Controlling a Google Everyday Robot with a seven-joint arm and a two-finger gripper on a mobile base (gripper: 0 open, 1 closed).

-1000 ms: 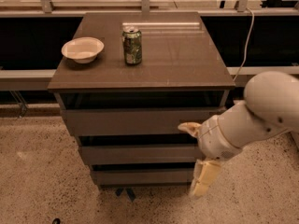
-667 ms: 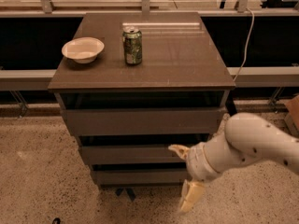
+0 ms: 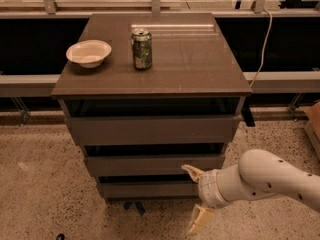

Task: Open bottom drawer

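1. A dark grey-brown cabinet [image 3: 75,134] with three handleless drawers stands on a speckled floor [image 3: 40,184]. On its tabletop [image 3: 195,59] sit a white bowl [image 3: 89,52] at the far left and a green soda can [image 3: 142,49] just right of it. Neither has moved.
2. The robot's white arm [image 3: 270,179] reaches in from the right. One second ago it was higher, level with the middle drawer [image 3: 150,165]. It has since dropped and swung left.
3. The tool [image 3: 196,196] now sits in front of the right end of the bottom drawer [image 3: 145,189], which is the lowest front, nearest the floor.
4. The tool's two tan fingers are spread wide, as they were before. The upper one [image 3: 192,172] lies over the lower edge of the middle drawer. The lower one [image 3: 200,219] hangs below the bottom front, over the floor. In this view they bracket the bottom front.
5. Whether either finger touches the cabinet cannot be told.
6. The bottom drawer itself has not shifted. It is set back beneath the middle drawer and the top drawer [image 3: 150,130], showing no sign of being pulled out.
7. Judgement: this is the approach step. The tool has reached the correct height, but a grip or hook on the front's edge comes before any pull.
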